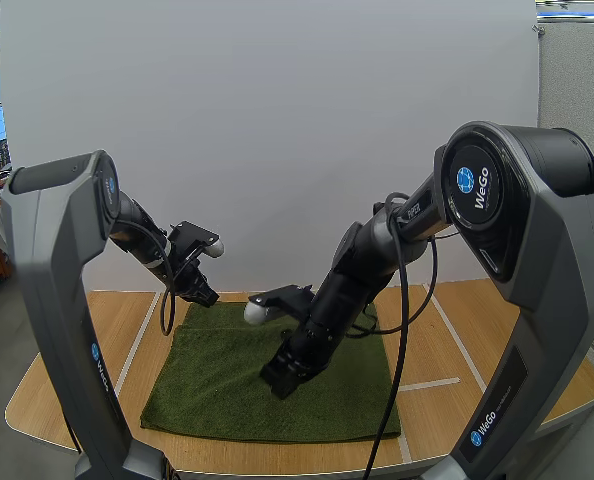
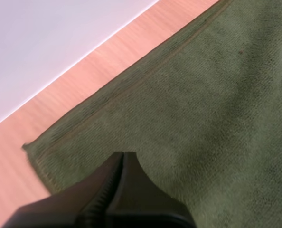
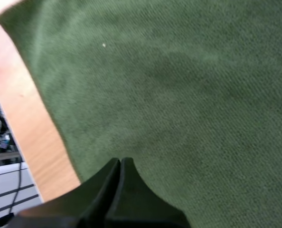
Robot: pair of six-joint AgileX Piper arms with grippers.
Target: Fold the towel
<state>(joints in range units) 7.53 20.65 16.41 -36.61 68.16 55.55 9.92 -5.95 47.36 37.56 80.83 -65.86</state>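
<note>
The towel [image 1: 227, 385] is green and lies spread flat, in one layer, on the wooden table [image 1: 457, 345]. It sits in the middle of the table, with bare wood showing around its edges.

The left gripper [image 1: 205, 296] hangs over the towel's far left corner, at the hem, and is raised clear of the cloth. In the left wrist view its fingers [image 2: 110, 178] lie pressed together as one dark wedge with nothing between them. Beyond the wedge's tip are the stitched hem and the towel's corner [image 2: 29, 147], then a strip of table and a white panel [image 2: 51, 42] behind it.

The right gripper [image 1: 277, 383] is low over the middle of the towel, nearer the front edge than the back, and points down and towards the left. In the right wrist view its fingers [image 3: 131, 185] are also closed flat against each other, forming a single wedge that grips no cloth. Green pile lies all around the tip, and the towel's side edge and a band of table are off to one side. The tip looks very close to the towel, but I cannot tell from these angles whether it touches.

The two grippers are well apart, the left near the far hem and the right over the centre. The cloth shows no fold or lifted edge.
</note>
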